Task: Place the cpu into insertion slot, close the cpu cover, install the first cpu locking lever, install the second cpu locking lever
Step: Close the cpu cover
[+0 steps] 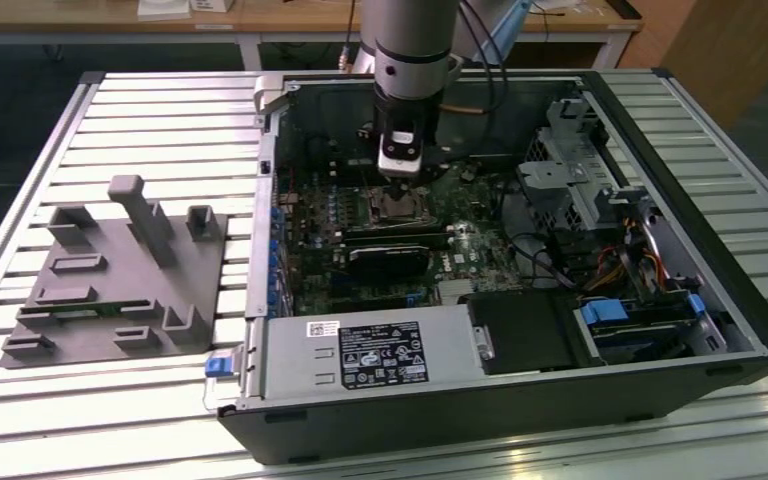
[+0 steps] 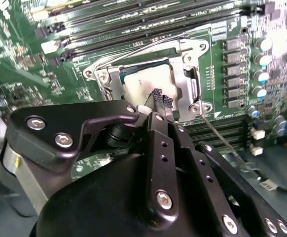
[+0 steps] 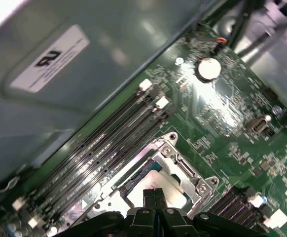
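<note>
Claw [image 2: 163, 100], pressed together, poised at the cpu [image 2: 142, 81] lying in the insertion slot [image 2: 101, 75].

Robotics lab: slatted metal bench [image 1: 117, 100], opened computer case [image 1: 491, 410], grey jig [image 1: 91, 290].

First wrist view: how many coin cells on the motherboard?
1: the coin cell sits on the green motherboard, clear of the gripper; the gripper's body may hide others.

Under the matt black gripper [image 2: 162, 100]: cpu [image 2: 139, 81] of dull pale metal, cover [image 2: 183, 78] of shiny metal, glossy green board [image 2: 59, 79].
</note>
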### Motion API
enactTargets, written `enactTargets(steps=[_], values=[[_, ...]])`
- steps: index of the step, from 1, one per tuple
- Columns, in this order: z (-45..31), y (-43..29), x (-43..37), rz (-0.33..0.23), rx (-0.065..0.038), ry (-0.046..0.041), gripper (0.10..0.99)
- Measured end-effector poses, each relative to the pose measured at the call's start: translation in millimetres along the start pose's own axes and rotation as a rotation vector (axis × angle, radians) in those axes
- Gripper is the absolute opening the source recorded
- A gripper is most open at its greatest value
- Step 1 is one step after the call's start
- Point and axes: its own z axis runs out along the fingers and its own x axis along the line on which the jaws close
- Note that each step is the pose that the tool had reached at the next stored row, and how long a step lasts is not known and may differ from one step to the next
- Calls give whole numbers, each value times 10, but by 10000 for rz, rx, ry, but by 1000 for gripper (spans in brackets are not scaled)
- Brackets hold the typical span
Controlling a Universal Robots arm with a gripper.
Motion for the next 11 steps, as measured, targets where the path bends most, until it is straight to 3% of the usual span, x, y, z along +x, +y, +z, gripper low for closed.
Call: enactTargets(steps=[11], values=[[2, 0, 0, -2009, 23, 63, 106]])
